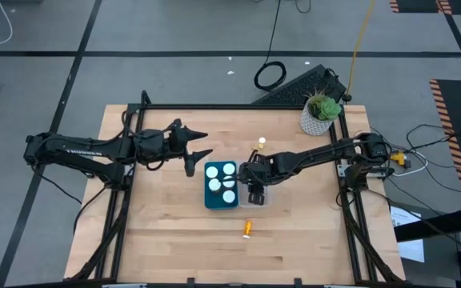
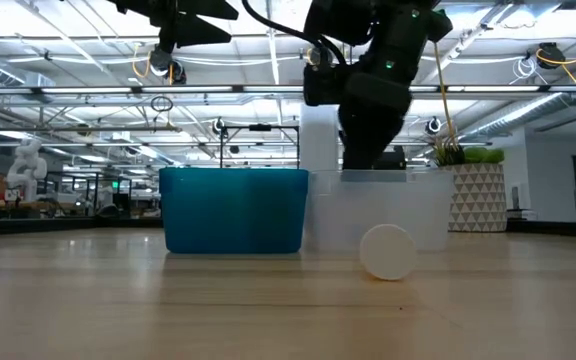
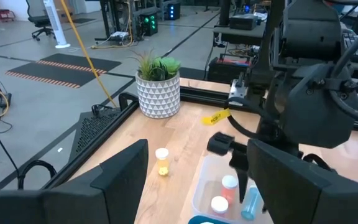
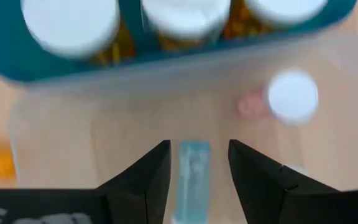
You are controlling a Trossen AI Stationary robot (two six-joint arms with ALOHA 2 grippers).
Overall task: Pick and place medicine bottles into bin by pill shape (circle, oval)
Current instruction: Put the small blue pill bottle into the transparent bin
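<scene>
My right gripper (image 1: 254, 190) hangs open over the clear bin (image 2: 428, 210), fingers pointing down. A slim teal bottle (image 4: 194, 174) lies between its fingers with a gap on each side, down in the bin beside a pink bottle (image 4: 291, 96). The teal bin (image 1: 221, 186) next to it holds several white-capped amber bottles (image 4: 70, 28). One amber bottle (image 1: 247, 230) lies on its side on the table nearer the front edge. Another amber bottle (image 3: 161, 160) stands upright farther back. My left gripper (image 1: 197, 149) waits open, left of the bins and raised.
A potted plant (image 1: 321, 114) in a white patterned pot stands at the table's far right corner. Black frame rails (image 1: 134, 200) run along the table's left and right sides. Bare wood lies in front of the bins, around the fallen bottle.
</scene>
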